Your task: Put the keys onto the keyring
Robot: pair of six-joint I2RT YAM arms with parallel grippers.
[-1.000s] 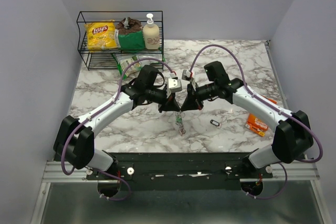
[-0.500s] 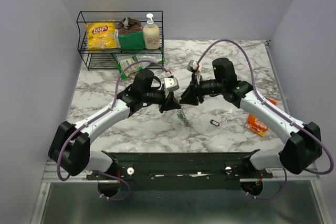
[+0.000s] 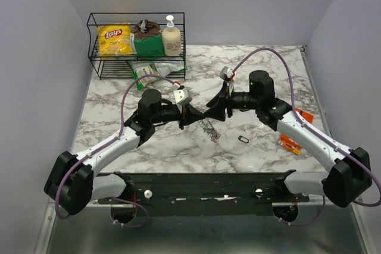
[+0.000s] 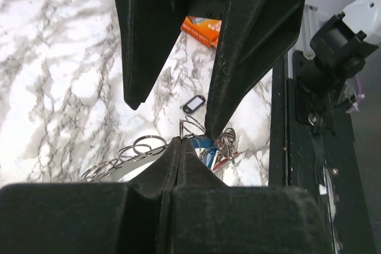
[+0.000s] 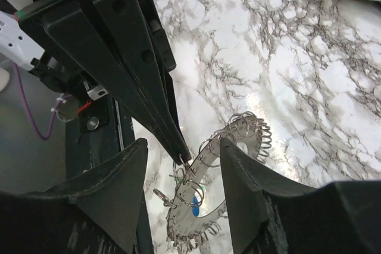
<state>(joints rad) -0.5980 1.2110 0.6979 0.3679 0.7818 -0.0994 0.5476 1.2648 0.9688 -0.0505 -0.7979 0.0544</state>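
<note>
Note right gripper newly parted, holding nothing; left gripper clamped shut on keyring, centre frame, keys bunched alongside. Suggests release done; threading unconfirmed.

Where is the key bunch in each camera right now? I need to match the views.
Top external: key bunch at centre, just below where the left end effector and right end effector meet.
Left wrist: low centre, at the shut left end effector's tip.
Right wrist: low centre, framed by the open right end effector.
Shared landmark: the left end effector's tip, right by the bunch everywhere.
</note>
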